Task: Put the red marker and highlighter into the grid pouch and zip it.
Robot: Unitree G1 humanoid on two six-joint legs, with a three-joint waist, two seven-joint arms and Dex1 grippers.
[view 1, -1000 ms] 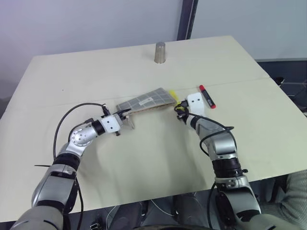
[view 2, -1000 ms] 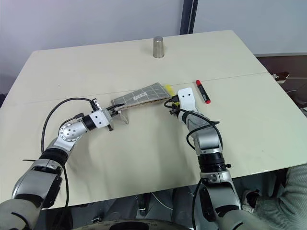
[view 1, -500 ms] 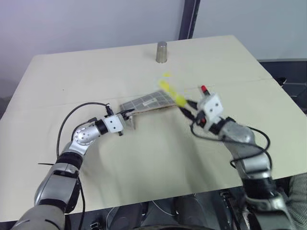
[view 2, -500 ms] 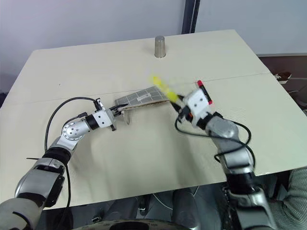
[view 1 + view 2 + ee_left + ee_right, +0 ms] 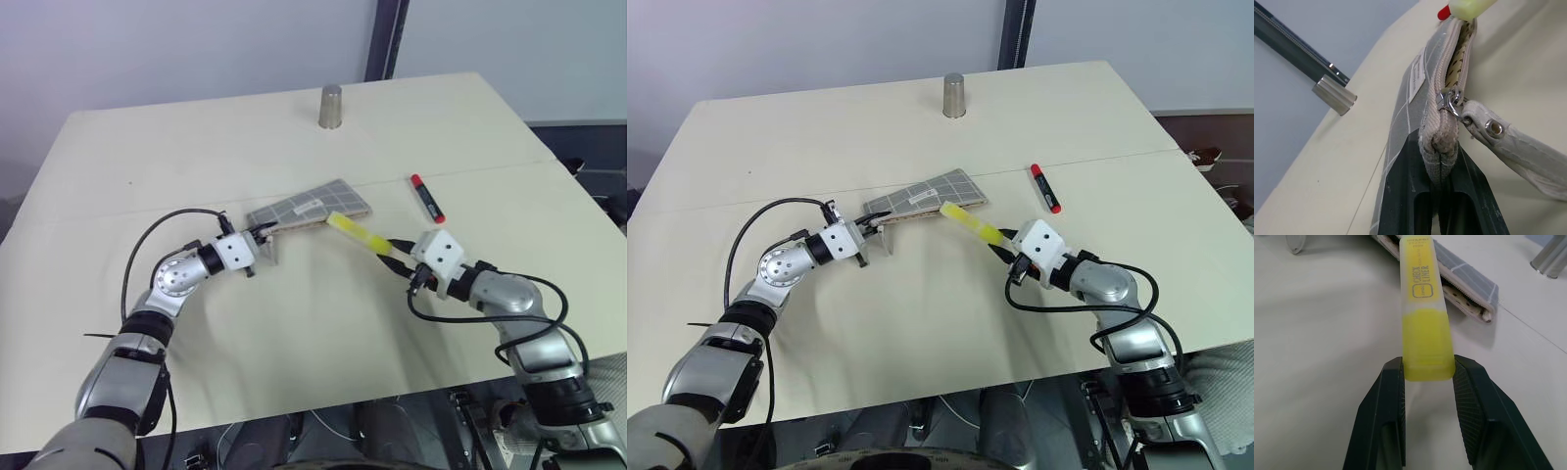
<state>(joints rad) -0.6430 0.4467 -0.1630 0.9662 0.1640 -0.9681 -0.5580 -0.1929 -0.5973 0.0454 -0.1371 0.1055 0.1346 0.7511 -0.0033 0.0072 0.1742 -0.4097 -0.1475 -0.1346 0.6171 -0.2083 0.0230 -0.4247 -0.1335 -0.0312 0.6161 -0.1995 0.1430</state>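
On a beige desk (image 5: 294, 362), the left gripper (image 5: 261, 238) has its fingers clamped on the grid pouch's (image 5: 312, 206) raised zipper end. The right gripper (image 5: 396, 257) has its fingers clamped on the highlighter (image 5: 356, 233), its tip at the pouch's open edge. The red marker (image 5: 425, 197) lies farther right.

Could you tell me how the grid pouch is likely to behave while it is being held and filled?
The grid pouch looks like soft fabric, so it will probably flex. Pinched only at one end by the left gripper, its far end may sag. The highlighter pressing at its opening could nudge it sideways.
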